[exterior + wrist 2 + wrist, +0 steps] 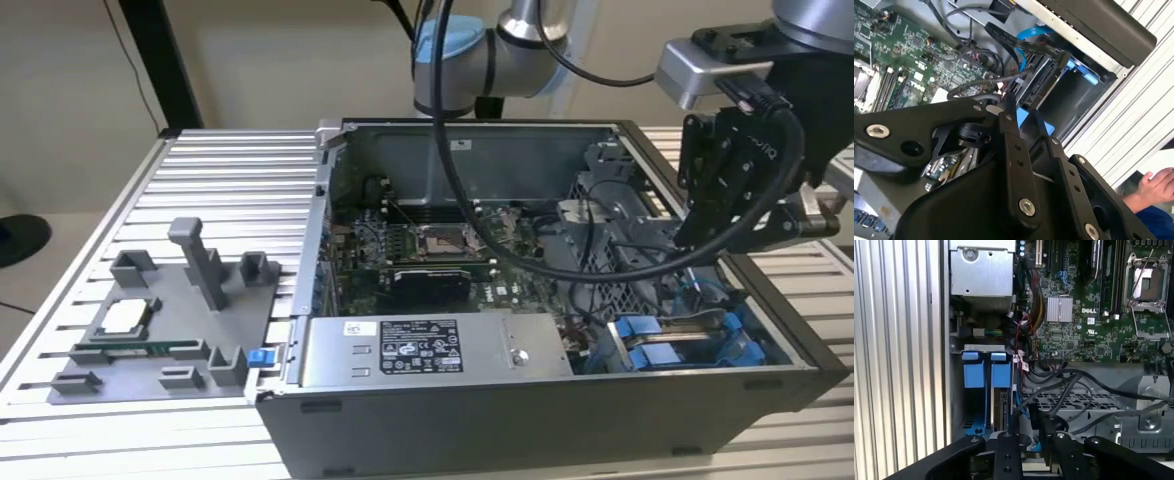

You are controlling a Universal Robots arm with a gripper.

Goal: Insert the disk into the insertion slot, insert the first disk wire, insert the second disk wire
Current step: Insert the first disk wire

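Slatted metal desk [227,165] with an open computer case [534,420] on it. Black gripper [707,235] hung over the case's end at the exterior view's right, pointing down into it. It was clenched; could not tell whether it was grasping anything.

In the second wrist view the gripper [1021,117] sat just short of the disk [1043,84], a blue tab showing past its tip; contact could not be told. The disk stood edge-on in its blue carrier, seated in the insertion slot [643,332] in the case corner below the gripper. In the first wrist view the gripper [1026,432] was just beside the slot's blue rails [974,371].

Black cables [979,82] looped near the gripper, and a blue cable [1029,35] ran toward the disk.

Farther into the case lay the green motherboard [1069,340] with its processor socket [1149,282]. A silver power supply box [427,350] sat along the near wall.

Outside the case, at the exterior view's left, a grey fixture tray [187,330] with upright posts held a small pale block [123,316] and a green strip [134,349].

A person's hand [1155,186] with a blue sleeve was near the desk edge, well apart from the gripper.
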